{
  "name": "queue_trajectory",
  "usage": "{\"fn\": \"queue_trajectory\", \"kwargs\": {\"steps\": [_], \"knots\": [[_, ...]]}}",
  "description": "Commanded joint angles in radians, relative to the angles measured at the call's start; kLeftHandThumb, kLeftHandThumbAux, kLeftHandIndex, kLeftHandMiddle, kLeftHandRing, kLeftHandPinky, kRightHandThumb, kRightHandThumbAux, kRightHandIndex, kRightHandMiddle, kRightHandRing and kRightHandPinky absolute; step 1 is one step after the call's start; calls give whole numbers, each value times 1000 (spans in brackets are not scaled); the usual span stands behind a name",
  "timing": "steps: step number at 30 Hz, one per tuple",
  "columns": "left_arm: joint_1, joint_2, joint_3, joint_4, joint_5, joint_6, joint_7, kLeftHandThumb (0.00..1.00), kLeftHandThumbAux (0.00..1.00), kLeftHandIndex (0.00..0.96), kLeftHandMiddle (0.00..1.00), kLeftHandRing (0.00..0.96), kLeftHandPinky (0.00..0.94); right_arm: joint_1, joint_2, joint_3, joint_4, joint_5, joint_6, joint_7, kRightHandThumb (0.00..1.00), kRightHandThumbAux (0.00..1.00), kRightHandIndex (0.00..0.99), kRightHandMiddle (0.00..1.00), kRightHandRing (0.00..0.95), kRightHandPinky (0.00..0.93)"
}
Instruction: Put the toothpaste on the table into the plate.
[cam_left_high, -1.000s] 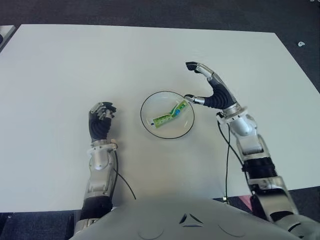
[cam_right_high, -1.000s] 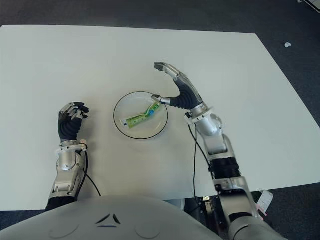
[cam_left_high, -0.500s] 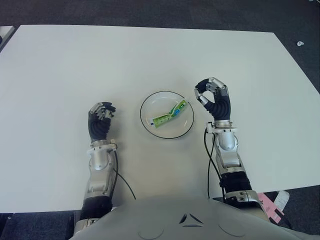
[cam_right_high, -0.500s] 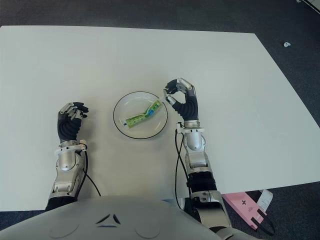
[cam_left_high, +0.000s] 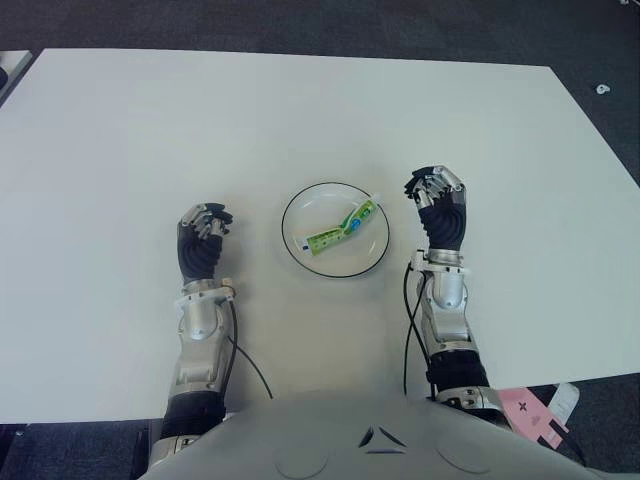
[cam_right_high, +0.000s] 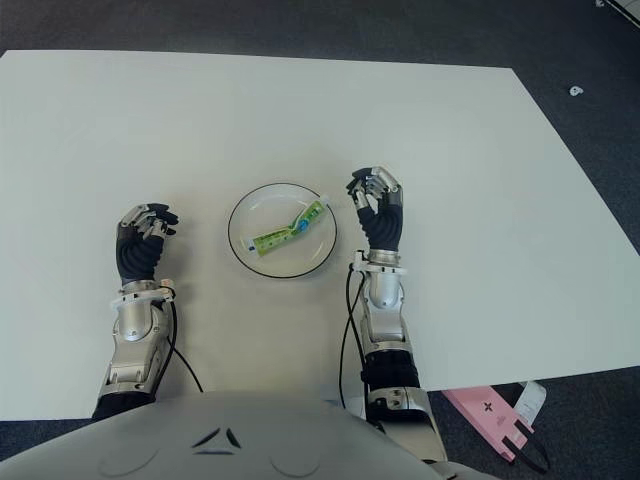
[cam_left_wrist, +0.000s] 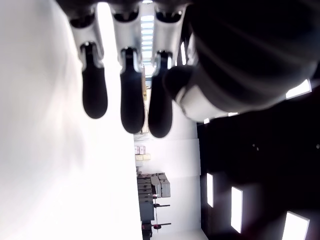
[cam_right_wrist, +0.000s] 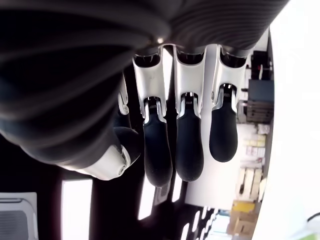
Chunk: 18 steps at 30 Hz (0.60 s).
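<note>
Toothpaste (cam_left_high: 340, 228): small green-and-white tube, lay flat inside the plate, diagonal. Capped end pointed toward the plate's far-right rim, flat end toward the near-left. Blue mark near mid-tube. Neither hand was touching it.
Plate (cam_left_high: 300, 252): round, white, thin dark rim. Sat on the table roughly midway between the two hands, a bit closer to the right one. Only the tube was in it.
Right hand (cam_left_high: 438, 207): just right of the plate, apart from its rim, palm up off the table with the forearm running back toward the robot. Fingers (cam_right_wrist: 189, 145) were curled into a loose fist and held nothing; right wrist view showed three dark fingertips bent in over the palm, with the thumb tucked beside them.
Left hand (cam_left_high: 202, 243): showed left of the plate, farther from it than the right hand was. Fingers (cam_left_wrist: 132, 100) were curled in the same way, empty; left wrist view showed the bent tips and nothing between them.
Table (cam_left_high: 150, 130): white, flat top, bare around the plate and hands. Dark floor showed past its far and right edges.
Cables (cam_left_high: 245, 362): thin black lead ran along each forearm back toward the torso.
Pink item (cam_left_high: 530, 412): partly visible below the table's near-right edge; could not tell what it was.
</note>
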Motion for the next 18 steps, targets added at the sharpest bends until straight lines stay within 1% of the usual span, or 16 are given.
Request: {"fn": "queue_trajectory", "kwargs": {"steps": [1,6,11,16,18], "knots": [[37,0,0,49,2,41,-2,712,718,433,520,505,510,23,6,-20,11,30,47,4,702,727,432,581,568,548],[38,1,0,49,3,44,-3,712,718,433,517,500,509,26,8,-31,7,23,83,-5,702,727,432,579,566,552],[39,0,0,46,4,53,-1,712,718,433,512,495,501,17,0,-42,27,24,97,-3,703,727,432,582,573,565],[37,-1,2,44,3,65,1,712,718,433,510,495,506,-31,-25,-63,121,45,107,19,703,727,432,580,568,557],[36,-1,2,44,3,66,1,712,718,433,510,495,506,-37,-30,-67,134,48,113,27,703,727,432,578,567,558]]}}
